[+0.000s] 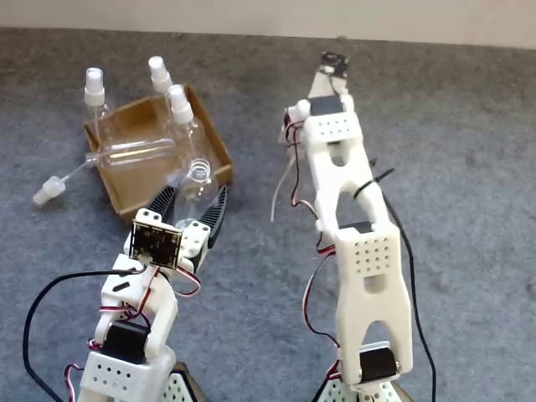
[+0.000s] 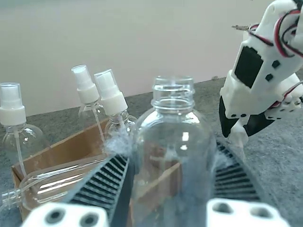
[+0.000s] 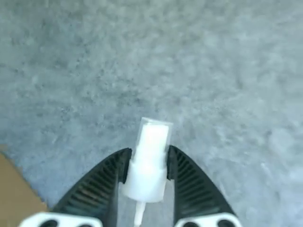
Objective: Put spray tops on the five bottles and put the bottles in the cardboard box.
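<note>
Currently the left pincer (image 1: 191, 208) is clamped on an uncapped bottle (image 2: 173, 156) at the cardboard box's (image 1: 219, 155) near edge. Toward the worktop's far edge, the right pincer (image 3: 147, 152) grips a spray top (image 3: 149, 163).

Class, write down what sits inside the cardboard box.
In the cardboard box: one bottle lying down, three capped bottles upright. The uncapped bottle in the left gripper is in front of part of the near edge.

Grey carpeted table (image 1: 469, 126), pale wall (image 2: 142, 38)
</note>
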Robot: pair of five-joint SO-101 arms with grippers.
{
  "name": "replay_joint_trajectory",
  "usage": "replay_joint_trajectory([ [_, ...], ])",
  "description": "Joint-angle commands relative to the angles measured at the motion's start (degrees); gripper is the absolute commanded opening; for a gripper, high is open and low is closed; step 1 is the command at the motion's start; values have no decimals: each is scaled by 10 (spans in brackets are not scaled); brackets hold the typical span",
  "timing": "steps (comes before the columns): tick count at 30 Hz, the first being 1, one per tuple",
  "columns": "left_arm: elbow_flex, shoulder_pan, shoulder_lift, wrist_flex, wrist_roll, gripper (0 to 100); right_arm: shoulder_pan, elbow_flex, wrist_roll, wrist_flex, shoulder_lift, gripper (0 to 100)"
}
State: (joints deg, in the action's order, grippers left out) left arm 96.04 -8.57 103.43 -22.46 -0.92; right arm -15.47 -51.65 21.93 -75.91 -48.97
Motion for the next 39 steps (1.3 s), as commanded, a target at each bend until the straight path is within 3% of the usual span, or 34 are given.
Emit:
replay_joint_trajectory([
  [1, 10, -23, 7, -4, -4, 88, 5, -114, -90, -84, 67, 9],
  [9, 10, -80, 6, -18, -5, 88, 7, -383, -189, -253, 69, 9],
  [14, 10, -152, 7, -40, -6, 88, 13, -522, -224, -255, 81, 9],
  [29, 10, -324, 8, -37, -6, 91, 15, -486, -231, -255, 383, 11],
  [39, 10, -339, 8, -37, -6, 91, 15, -465, -231, -255, 565, 11],
])
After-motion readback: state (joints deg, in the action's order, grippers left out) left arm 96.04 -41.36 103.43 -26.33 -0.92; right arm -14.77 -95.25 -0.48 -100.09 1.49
